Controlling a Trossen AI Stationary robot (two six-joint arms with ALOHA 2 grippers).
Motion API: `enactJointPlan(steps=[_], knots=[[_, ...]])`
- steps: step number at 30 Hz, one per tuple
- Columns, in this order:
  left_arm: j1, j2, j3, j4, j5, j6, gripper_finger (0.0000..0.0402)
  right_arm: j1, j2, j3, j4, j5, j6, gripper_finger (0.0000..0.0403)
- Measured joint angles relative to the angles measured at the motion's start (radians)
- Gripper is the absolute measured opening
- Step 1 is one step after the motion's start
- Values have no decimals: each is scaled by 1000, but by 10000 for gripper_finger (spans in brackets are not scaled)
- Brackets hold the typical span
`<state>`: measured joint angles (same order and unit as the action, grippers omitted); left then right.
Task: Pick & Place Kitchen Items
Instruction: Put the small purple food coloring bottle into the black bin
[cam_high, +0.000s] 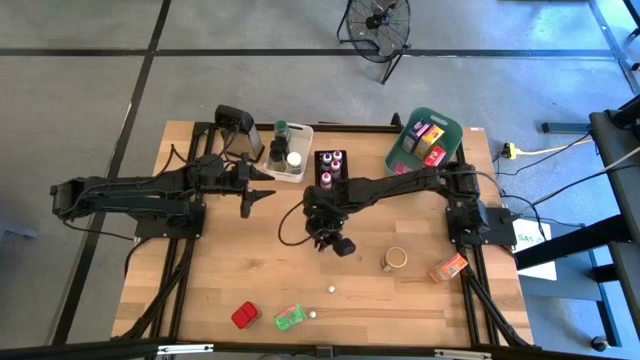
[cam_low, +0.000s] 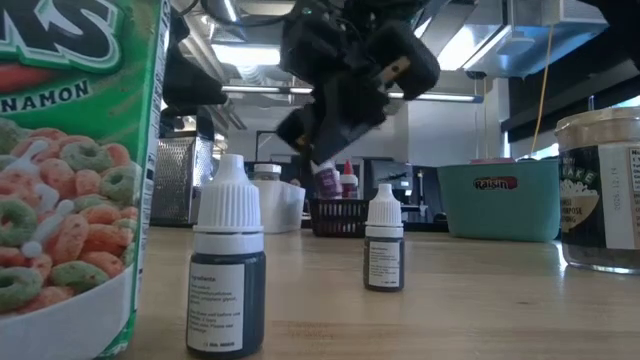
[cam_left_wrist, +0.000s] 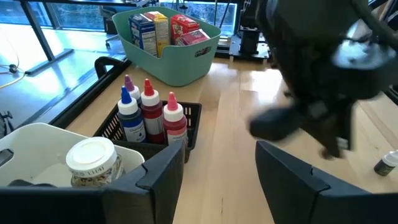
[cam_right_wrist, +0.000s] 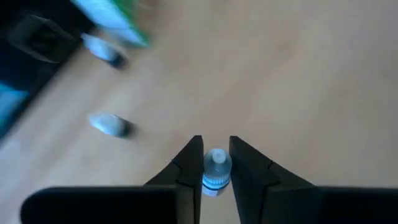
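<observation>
My right gripper (cam_right_wrist: 216, 155) hangs over the middle of the table (cam_high: 335, 243), shut on a tiny bottle (cam_right_wrist: 216, 169) with a white cap and a blue collar. Two more tiny capped bottles (cam_high: 331, 289) (cam_high: 312, 313) stand on the wood near the front, beside a green packet (cam_high: 289, 318) and a red packet (cam_high: 244, 316). Farther right stand a jar (cam_high: 396, 259) and an orange packet (cam_high: 448, 268). My left gripper (cam_high: 265, 185) waits open at the back left, next to the white bin (cam_left_wrist: 37, 146). My right gripper pinches the tiny bottle between its two fingers, on the body just under the blue collar (cam_right_wrist: 215, 184). The white cap stops short of the fingertips. The fingers slant downward from above. The bottle is lifted clear of the table.
Along the back stand a white bin (cam_high: 288, 152) with lidded jars, a black basket (cam_high: 331, 168) of squeeze bottles and a teal bin (cam_high: 425, 142) of packets. A grater (cam_high: 240, 125) stands at the back left. Bare wood lies between the arms and the front items.
</observation>
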<state>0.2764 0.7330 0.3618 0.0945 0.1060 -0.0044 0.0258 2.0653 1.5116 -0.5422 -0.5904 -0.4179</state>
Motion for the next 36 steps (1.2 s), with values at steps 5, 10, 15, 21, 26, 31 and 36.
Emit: enactJointPlan(steps=[5, 10, 15, 21, 26, 31, 36], knots=[[0, 0, 0, -1, -3, 2, 192, -2, -57, 0, -166, 287, 91, 58], [0, 0, 0, -2, -3, 9, 192, -1, -96, 0, -230, 439, 146, 58], [0, 0, 0, -5, -2, 8, 190, -19, -121, 0, -290, 612, 200, 58], [0, 2, 0, -15, -2, 10, 191, -63, -161, 1, -326, 818, 273, 57], [0, 6, -1, -32, -1, 17, 189, -106, -200, 0, -461, 905, 365, 57], [0, 6, -1, -34, -1, 18, 191, -105, -262, 0, -628, 947, 456, 57], [0, 6, -1, -49, 0, 18, 189, -74, -364, -1, -825, 1034, 574, 57]])
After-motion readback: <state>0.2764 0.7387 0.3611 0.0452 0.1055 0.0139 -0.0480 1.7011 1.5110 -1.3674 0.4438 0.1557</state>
